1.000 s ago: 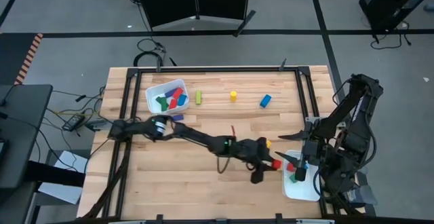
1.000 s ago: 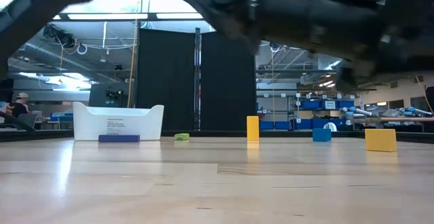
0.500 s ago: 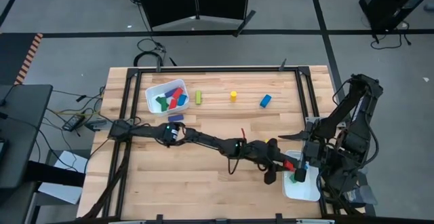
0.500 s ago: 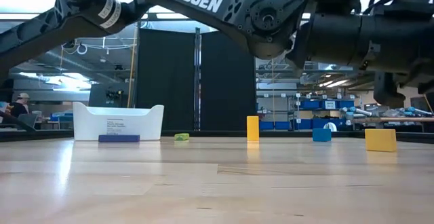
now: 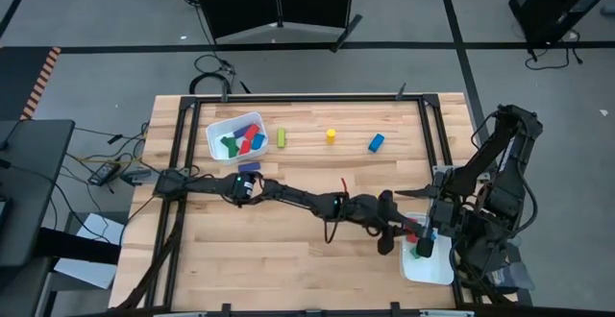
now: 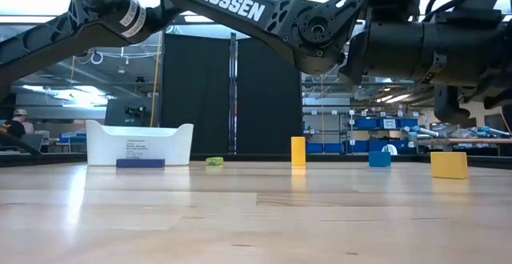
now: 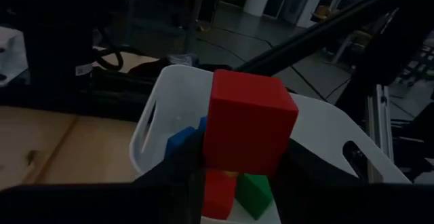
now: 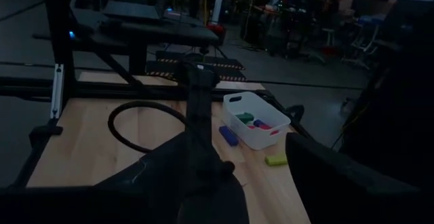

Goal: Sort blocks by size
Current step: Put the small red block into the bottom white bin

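My left gripper [image 5: 402, 231] reaches across the table and is shut on a red cube [image 7: 248, 122] at the edge of the white tray [image 5: 413, 269] at the near right. That tray [image 7: 319, 125] holds blue, red and green blocks. My right gripper [image 5: 429, 223] waits open over the same tray. The far-left tray [image 5: 217, 131] holds several blocks. A blue bar [image 5: 249, 166] lies beside it. A green block [image 5: 282, 137], a yellow block [image 5: 331, 135] and a blue block [image 5: 376, 143] rest on the table. Another yellow block [image 6: 448, 165] shows in the low view. My left gripper pinches the red cube between its two fingers, by two opposite sides at the cube's lower part [image 7: 211, 149]. The fingers come from the table's left. The cube is lifted clear, upright, above the tray's blocks.
The left arm [image 5: 288, 200] lies stretched across the middle of the table. The right arm's base [image 5: 490, 202] stands beside the near-right tray. A black frame rail [image 5: 432, 134] runs along the table's right side.
My left gripper has gone toward the table's right edge with the red cube, which has stayed in the hold and has come up to the near-right tray. The arm has stretched out farther across the table.
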Robot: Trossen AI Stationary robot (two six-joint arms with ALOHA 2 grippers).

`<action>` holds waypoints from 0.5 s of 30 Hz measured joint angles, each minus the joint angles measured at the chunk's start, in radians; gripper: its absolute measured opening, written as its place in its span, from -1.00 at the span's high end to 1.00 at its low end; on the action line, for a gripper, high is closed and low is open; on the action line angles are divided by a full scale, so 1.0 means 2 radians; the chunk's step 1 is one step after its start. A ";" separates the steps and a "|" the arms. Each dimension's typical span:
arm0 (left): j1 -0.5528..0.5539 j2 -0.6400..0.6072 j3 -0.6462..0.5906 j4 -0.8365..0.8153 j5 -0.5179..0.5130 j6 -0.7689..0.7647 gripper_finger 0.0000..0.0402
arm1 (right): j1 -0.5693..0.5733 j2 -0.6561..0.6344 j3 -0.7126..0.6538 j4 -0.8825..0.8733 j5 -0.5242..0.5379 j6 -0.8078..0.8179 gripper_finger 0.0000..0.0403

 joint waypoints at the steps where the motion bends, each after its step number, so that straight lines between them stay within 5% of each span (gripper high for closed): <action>1: 0.000 0.000 0.000 0.000 0.000 -0.001 0.29 | 0.000 0.000 0.000 0.001 0.000 0.000 -0.26; 8: 0.001 0.000 0.000 0.003 0.000 -0.001 -0.19 | 0.000 0.000 0.000 0.006 0.000 -0.002 -0.24; 15: 0.001 -0.001 0.000 0.011 0.000 0.003 -0.39 | 0.000 0.000 0.000 0.008 0.000 -0.004 -0.25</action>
